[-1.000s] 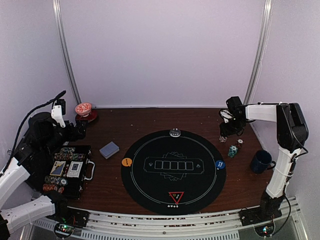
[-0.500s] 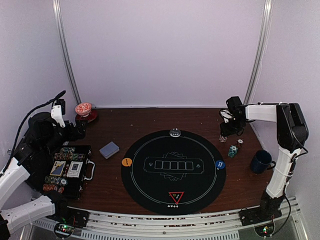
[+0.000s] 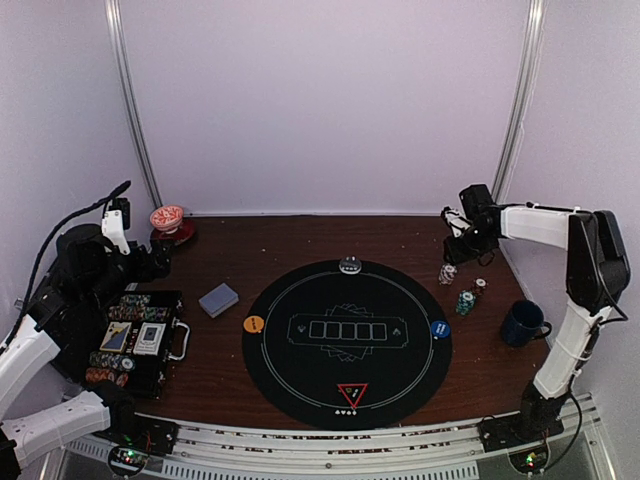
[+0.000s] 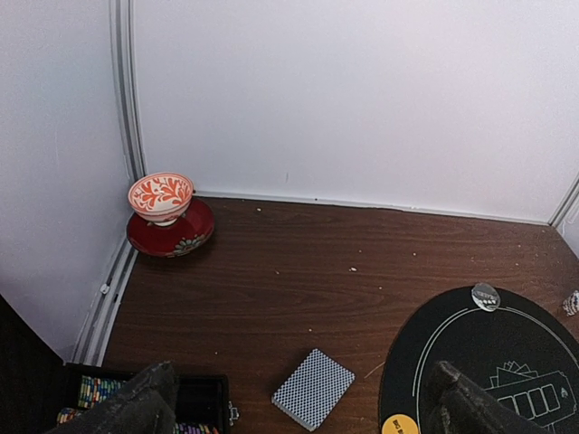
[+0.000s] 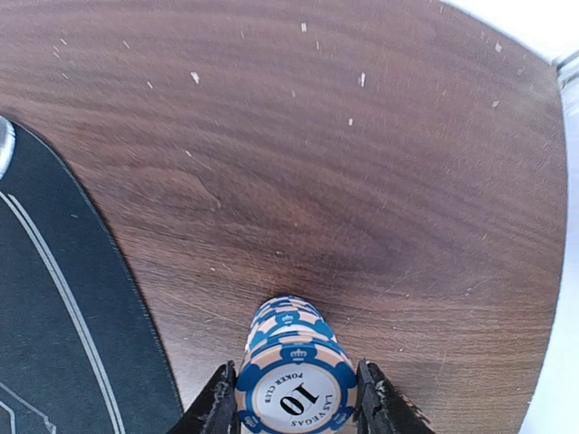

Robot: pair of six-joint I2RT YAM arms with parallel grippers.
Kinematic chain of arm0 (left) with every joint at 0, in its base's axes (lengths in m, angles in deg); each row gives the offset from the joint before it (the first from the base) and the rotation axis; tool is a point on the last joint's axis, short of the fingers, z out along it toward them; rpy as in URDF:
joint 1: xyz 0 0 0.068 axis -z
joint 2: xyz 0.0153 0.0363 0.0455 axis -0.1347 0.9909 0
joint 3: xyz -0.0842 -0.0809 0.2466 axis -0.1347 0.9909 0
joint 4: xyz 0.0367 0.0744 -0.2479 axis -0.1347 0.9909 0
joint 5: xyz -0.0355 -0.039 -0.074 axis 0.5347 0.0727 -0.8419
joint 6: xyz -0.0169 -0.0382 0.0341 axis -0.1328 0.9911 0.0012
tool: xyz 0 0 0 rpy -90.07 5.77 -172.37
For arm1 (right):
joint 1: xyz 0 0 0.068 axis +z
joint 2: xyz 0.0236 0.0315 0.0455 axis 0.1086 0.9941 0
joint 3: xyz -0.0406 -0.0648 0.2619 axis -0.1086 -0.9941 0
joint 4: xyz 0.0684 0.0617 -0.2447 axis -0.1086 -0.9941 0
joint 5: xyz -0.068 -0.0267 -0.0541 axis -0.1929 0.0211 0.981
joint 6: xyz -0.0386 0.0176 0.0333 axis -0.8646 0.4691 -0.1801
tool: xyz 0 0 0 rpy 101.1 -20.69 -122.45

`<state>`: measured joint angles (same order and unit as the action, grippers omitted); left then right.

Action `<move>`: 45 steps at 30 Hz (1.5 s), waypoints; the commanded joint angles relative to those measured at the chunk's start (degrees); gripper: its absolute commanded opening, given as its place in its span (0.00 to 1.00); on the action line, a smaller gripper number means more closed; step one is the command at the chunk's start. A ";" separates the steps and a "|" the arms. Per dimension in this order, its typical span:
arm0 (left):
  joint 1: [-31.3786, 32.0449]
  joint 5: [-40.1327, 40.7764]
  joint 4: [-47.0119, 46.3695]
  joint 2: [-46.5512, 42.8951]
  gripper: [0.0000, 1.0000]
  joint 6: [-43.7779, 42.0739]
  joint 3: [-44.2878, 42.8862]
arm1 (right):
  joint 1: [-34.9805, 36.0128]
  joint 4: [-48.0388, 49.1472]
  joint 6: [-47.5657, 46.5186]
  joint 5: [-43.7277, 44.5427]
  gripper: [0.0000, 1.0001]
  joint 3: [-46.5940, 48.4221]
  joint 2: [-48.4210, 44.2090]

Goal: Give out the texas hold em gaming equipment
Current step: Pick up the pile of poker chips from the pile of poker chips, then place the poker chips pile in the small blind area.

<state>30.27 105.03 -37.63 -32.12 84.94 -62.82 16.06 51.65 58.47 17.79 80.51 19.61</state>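
A stack of blue-and-cream poker chips [image 5: 295, 380] marked 10 stands on the wood, also in the top view [image 3: 447, 273]. My right gripper [image 5: 294, 402] is open, its fingers on either side of the stack's top; in the top view it [image 3: 464, 246] sits just behind the stack. More chip stacks [image 3: 466, 300] stand nearby. The card deck [image 3: 218, 299] lies left of the black mat [image 3: 300, 370], also in the left wrist view [image 4: 313, 389]. The mat carries the orange button [image 3: 254, 324], blue button [image 3: 440, 329] and red triangle marker [image 3: 352, 394]. My left gripper [image 4: 298, 416] is open and empty.
An open black case [image 3: 172, 300] with chips and card packs lies at the left front. A red-and-white cup on its saucer [image 3: 168, 222] stands at the back left. A dark blue mug [image 3: 522, 323] stands at the right. A silver disc [image 3: 349, 264] sits on the mat's far edge.
My right gripper has moved a little and is at the top of the chip stack, which stays standing on the wood. The left arm has not moved.
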 commanded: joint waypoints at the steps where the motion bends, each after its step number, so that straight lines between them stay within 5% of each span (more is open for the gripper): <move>1: -0.55 -0.68 -2.49 -0.55 0.98 0.59 0.33 | -0.16 -0.85 -1.73 -1.77 0.29 -0.16 -4.48; 24: -0.81 -0.69 -2.51 -0.87 0.98 0.59 0.42 | 6.48 -3.19 -10.05 -7.45 0.28 -13.70 -19.83; 45: -1.00 -0.97 -2.49 -1.18 0.98 0.59 0.42 | 13.03 -0.49 -9.47 -1.30 0.28 -15.59 -5.05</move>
<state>29.79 104.59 -37.68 -32.78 85.16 -62.82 29.04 50.01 48.81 14.25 65.47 13.60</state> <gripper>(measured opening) 0.978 0.391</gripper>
